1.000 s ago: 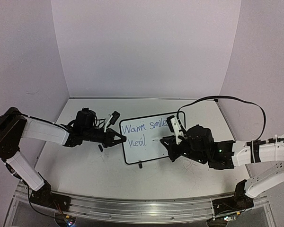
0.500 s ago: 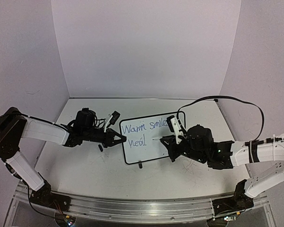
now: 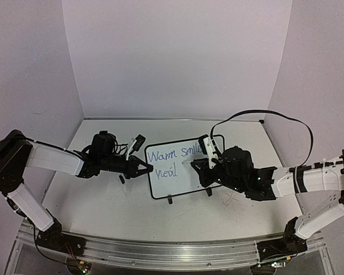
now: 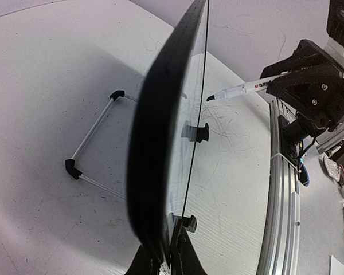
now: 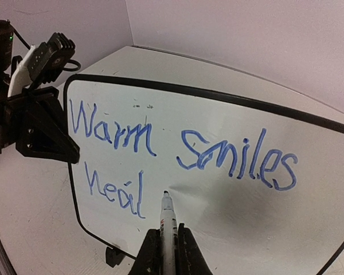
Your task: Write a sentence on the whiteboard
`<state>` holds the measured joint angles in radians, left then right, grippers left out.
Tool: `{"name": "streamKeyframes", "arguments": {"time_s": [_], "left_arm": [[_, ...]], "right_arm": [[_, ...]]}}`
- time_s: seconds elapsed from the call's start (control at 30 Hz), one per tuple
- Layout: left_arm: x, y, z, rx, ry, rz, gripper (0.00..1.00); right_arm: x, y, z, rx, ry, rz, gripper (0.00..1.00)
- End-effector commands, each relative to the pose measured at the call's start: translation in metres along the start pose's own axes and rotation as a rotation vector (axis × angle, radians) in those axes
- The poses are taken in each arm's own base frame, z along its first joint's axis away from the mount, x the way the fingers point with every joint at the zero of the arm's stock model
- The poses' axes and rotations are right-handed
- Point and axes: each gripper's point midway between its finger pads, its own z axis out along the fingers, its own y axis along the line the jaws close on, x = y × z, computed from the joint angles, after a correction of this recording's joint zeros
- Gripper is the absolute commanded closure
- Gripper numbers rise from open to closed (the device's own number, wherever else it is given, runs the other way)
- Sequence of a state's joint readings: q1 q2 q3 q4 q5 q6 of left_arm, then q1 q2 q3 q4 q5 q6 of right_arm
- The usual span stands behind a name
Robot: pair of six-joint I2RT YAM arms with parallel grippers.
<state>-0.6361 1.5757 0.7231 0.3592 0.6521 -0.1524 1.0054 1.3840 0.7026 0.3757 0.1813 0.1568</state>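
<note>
The whiteboard [image 3: 180,186] stands upright on the table, tilted back on its feet. The sentence [image 3: 173,154] in blue reads "Warm smiles", with "heal" [image 5: 114,186] under it. My left gripper [image 3: 147,168] is shut on the whiteboard's left edge [image 4: 160,143], its fingertips [image 4: 180,255] pinching the frame. My right gripper [image 5: 163,243] is shut on a white marker [image 5: 168,220]. The marker's tip sits at the board face just right of "heal", touching or nearly so. In the left wrist view, the marker [image 4: 241,90] points at the glossy side.
Two small black feet [image 3: 169,200] stick out under the board. A wire stand [image 4: 92,143] lies behind it. An aluminium rail [image 3: 160,247] runs along the near table edge. White walls close in the back and sides. The right arm's cable [image 3: 258,114] loops above.
The right arm has moved slightly toward the board, bringing the marker tip closer to the spot right of "heal". The left arm has stayed still.
</note>
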Motion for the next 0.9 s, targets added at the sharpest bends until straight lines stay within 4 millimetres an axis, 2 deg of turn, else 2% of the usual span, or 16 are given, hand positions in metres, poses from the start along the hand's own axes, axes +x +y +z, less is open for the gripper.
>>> {"name": "streamKeyframes", "arguments": {"time_s": [0.0, 0.27, 0.87], "left_arm": [[0.003, 0.033, -0.005, -0.176, 0.006, 0.033, 1.0], [0.002, 0.032, -0.005, -0.174, 0.006, 0.031, 1.0], [0.0, 0.031, -0.005, -0.172, 0.001, 0.033, 1.0]], "right_arm": [[-0.026, 0.003, 0.005, -0.003, -0.07, 0.01, 1.0], [-0.012, -0.008, 0.009, 0.053, -0.024, 0.012, 1.0], [0.044, -0.005, 0.005, 0.017, 0.103, 0.06, 1.0]]}}
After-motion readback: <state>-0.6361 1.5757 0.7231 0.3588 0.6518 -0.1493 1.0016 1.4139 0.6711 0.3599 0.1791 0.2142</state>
